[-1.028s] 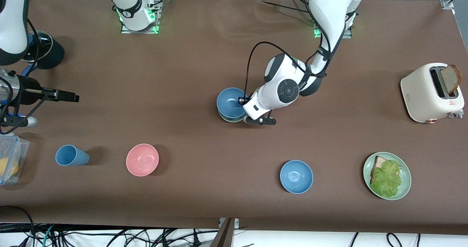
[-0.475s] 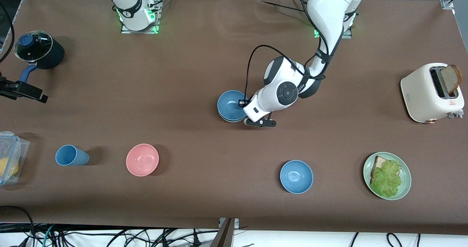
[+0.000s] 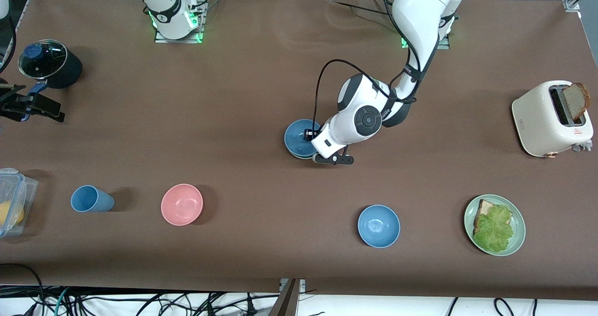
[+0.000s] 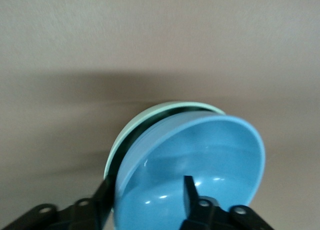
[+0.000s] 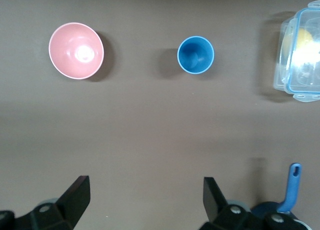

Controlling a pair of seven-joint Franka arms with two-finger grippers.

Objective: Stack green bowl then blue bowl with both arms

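Observation:
The dusty blue bowl (image 3: 298,136) sits tilted inside the pale green bowl (image 3: 297,156) in the middle of the table. In the left wrist view the blue bowl (image 4: 210,155) fills the green bowl (image 4: 145,115), whose rim shows as a thin crescent. My left gripper (image 3: 310,142) is low at the stack, on the side toward the left arm's end. Its jaws are open and straddle the blue bowl's wall (image 4: 147,192), one finger inside, one outside. My right gripper (image 3: 46,110) hangs open and holding nothing (image 5: 146,186) at the right arm's end of the table.
A brighter blue bowl (image 3: 379,226), a pink bowl (image 3: 181,204) and a blue cup (image 3: 88,199) stand nearer the front camera. A green plate (image 3: 517,234) with sandwich and a toaster (image 3: 542,119) are at the left arm's end. A black pot (image 3: 49,63) and a plastic box (image 3: 11,204) are beside the right gripper.
The left gripper's jaws have come apart from the blue bowl's wall, and the bowl has settled lower into the green one. The right arm has drawn back toward its end of the table.

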